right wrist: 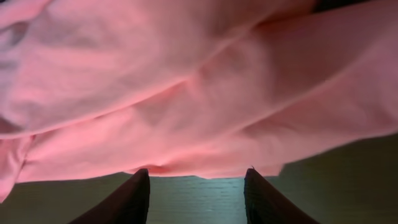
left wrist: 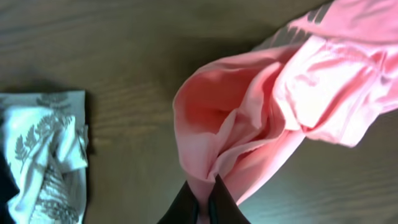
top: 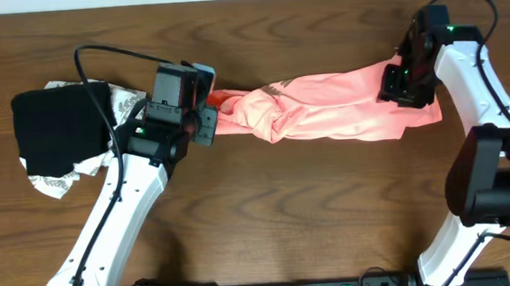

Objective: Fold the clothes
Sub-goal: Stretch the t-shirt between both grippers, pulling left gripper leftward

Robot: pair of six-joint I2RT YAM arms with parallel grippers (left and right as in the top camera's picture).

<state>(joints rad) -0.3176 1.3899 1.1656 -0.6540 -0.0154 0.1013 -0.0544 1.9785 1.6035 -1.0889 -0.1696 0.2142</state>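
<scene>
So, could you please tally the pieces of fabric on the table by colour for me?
Pink T-shirt: 1
Black garment: 1
White patterned cloth: 1
Total: 3

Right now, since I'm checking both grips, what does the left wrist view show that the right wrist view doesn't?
Only the left wrist: the left gripper shut on a bunched edge of the pink T-shirt, and a white leaf-patterned cloth lying apart from it. Only the right wrist: the right gripper open, its fingers spread at the shirt's hem with table showing between them. Both: pink fabric over the wooden table.
</scene>
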